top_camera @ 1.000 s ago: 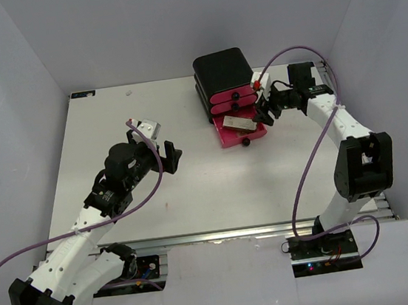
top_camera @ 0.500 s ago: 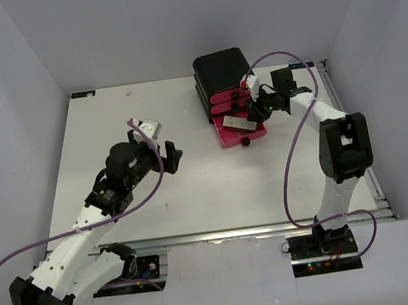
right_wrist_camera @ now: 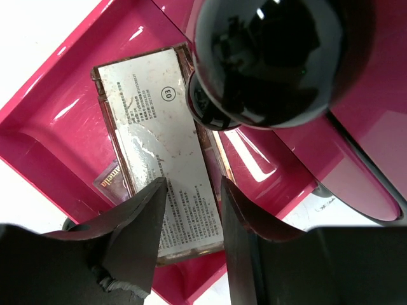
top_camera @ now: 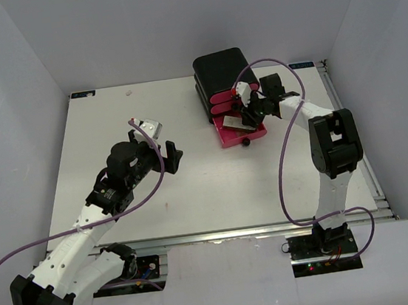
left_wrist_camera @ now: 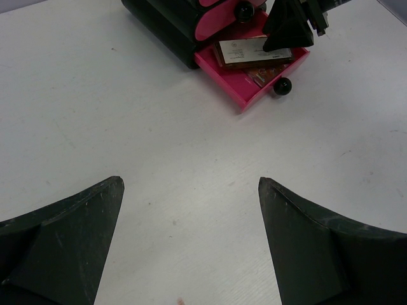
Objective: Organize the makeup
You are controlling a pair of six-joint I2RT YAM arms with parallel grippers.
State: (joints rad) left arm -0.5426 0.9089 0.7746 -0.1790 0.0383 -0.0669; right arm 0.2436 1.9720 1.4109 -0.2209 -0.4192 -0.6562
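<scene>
My pincer, fingers narrowly apart, over a labelled flat compact lying in the open pink drawer; black knob beyond.

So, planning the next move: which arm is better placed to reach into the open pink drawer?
Right. The right hand hangs over the open bottom drawer and the compact inside; the left hand sits open, far across the table.

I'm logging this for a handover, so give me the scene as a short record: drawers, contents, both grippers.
drawer box: black, three pink drawers
bottom drawer: pulled open
drawer contents: flat compact, label up
right gripper: above the compact, fingers narrowly apart, nothing between them
left gripper: wide open over the table, empty
</scene>
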